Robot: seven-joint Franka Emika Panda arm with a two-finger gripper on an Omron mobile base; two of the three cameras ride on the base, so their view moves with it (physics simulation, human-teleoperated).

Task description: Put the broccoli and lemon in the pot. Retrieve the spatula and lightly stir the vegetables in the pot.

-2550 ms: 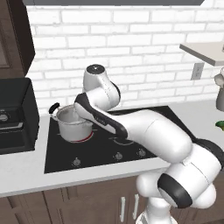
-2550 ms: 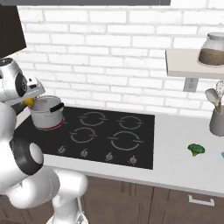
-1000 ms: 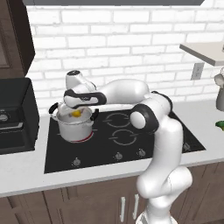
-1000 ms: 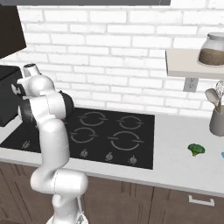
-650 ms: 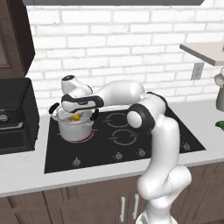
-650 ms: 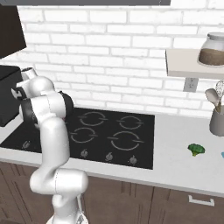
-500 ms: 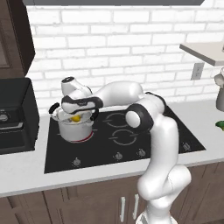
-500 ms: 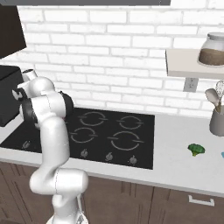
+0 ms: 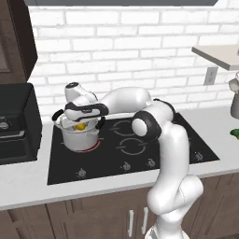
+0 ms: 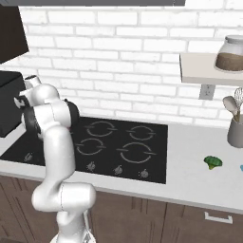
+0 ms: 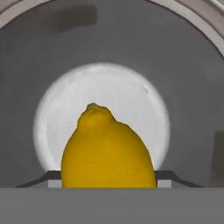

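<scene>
So we've got the tool [image 9: 82, 125] parked right over the mouth of the pot [image 9: 79, 138], which sits on the lone left burner of the black cooktop [image 9: 140, 149], just beside the black toaster oven [image 9: 16, 123]. The lemon [image 11: 108, 151] is clamped between the tool's two fingers, held on both sides, and from the hand view it hangs straight above the pot's pale round bottom, with the grey inner walls all around it. From the left base view we can see the yellow of it tucked under the hand, at about rim level of the pot. It's not touching the bottom.

The broccoli [image 10: 213, 162] is nowhere near any of this: it's lying on the light surface [image 10: 199, 182] well off to the right of the cooktop, near a grey utensil holder [image 10: 235, 129] that stands against the brick wall under a shelf [image 10: 209, 71] with a glass jar [image 10: 229, 53] on it. So it's well apart from the tool and from the pot.
</scene>
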